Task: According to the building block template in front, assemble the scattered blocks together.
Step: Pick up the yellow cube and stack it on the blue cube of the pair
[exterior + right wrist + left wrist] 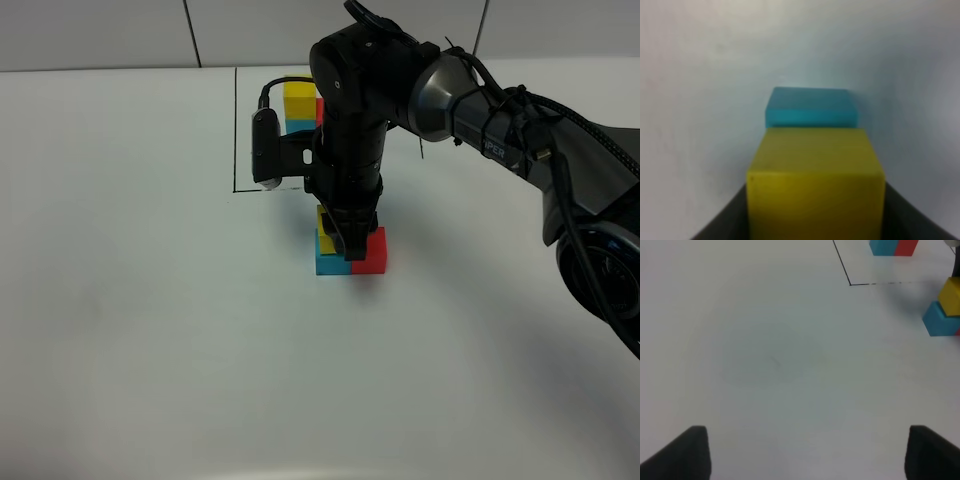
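Note:
The building block template (298, 106) stands at the back inside a thin black outline (235, 150), yellow on cyan with red beside it; its cyan and red cubes (892, 246) also show in the left wrist view. In front of the outline, the scattered cyan block (327, 263) and red block (371, 252) sit side by side. The yellow block (325, 226) rests on top of the cyan one (940, 320). My right gripper (350, 242) reaches down from above and is shut on the yellow block (815, 195). My left gripper (807, 455) hangs open over bare table, well away from the blocks.
The right arm (480, 110) stretches across from the right edge and covers part of the template. The white table (150, 300) runs wide to the left and front. A tiled wall (120, 30) rises behind the table.

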### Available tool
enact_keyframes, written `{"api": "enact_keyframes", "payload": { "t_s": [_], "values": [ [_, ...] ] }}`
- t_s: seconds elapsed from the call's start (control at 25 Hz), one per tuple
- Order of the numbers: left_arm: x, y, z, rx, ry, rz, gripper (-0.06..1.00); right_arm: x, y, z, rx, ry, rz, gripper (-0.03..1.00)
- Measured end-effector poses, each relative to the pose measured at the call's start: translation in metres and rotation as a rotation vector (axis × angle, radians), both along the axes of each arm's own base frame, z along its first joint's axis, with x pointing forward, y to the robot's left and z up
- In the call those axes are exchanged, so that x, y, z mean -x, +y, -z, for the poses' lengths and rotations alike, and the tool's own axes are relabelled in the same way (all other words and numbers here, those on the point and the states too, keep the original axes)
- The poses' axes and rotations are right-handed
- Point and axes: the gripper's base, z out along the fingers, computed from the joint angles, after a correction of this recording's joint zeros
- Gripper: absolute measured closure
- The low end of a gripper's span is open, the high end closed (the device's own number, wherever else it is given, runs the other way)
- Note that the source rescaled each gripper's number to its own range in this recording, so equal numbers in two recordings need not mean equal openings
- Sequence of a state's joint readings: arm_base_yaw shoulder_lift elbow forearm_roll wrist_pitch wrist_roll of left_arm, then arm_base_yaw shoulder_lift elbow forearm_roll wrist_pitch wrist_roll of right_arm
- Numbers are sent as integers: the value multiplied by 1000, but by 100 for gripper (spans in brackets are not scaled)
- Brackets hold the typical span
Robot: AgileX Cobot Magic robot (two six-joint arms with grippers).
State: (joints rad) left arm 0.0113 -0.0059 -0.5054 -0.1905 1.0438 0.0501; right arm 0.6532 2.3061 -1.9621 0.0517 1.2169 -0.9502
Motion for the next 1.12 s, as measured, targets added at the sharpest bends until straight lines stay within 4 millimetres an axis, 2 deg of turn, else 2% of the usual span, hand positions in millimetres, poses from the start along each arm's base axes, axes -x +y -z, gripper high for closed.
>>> {"api": "enact_keyframes", "payload": {
  "t_s": [1.12],
  "values": [
    [0, 0, 0, 0, 0, 0, -2, 1, 4, 5, -33, 22, 12, 95]
  ]
}}
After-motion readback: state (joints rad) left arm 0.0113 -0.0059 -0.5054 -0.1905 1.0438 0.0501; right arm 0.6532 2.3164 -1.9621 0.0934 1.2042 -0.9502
